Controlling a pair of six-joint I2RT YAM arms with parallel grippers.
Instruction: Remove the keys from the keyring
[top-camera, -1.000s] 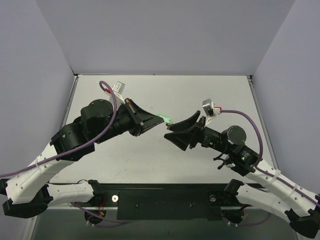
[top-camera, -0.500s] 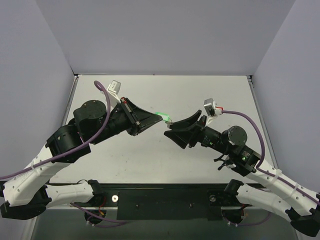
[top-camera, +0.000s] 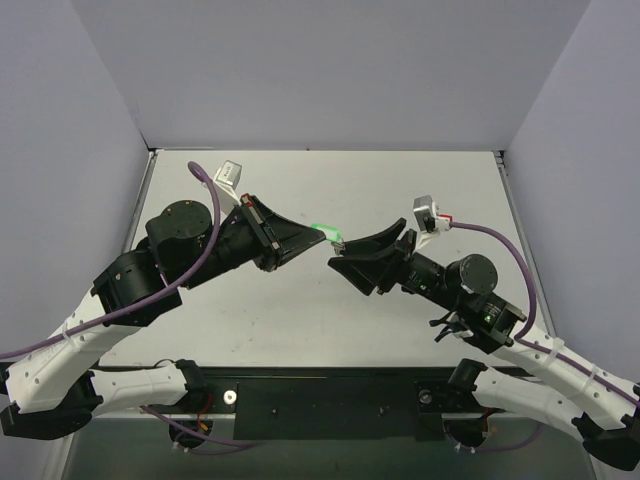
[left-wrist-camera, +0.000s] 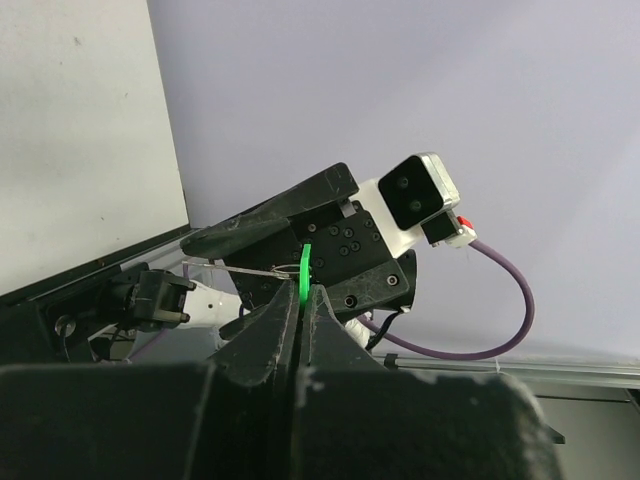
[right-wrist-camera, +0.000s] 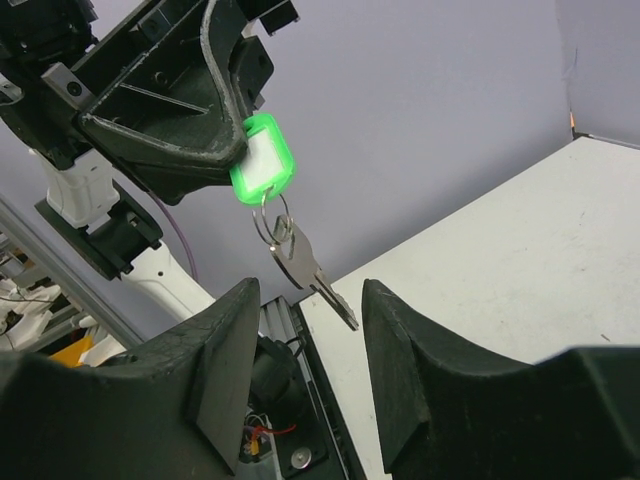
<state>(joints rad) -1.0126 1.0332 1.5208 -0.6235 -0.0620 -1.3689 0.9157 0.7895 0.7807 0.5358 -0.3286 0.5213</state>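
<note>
Keys (right-wrist-camera: 300, 262) dangle from green keyring (right-wrist-camera: 264, 165) pinched in left tool (left-wrist-camera: 302, 298); right tool (right-wrist-camera: 310, 300) partly open, close by.

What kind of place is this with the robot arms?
Probably a robot lab test booth: plain walls box in a white table, and a left arm and right arm are bolted at its near edge.

The left arm (top-camera: 110, 300) and right arm (top-camera: 545, 360) wear one livery: white lower links, black cylindrical joints above. A purple cable (top-camera: 215, 215) runs along each. The left gripper (left-wrist-camera: 302, 295) and right gripper (right-wrist-camera: 310, 292) are matte black with broad wedge fingers. Each wrist carries a silver-white camera (top-camera: 229, 172) with a red tab; a green light (top-camera: 487, 314) glows on the right.
</note>
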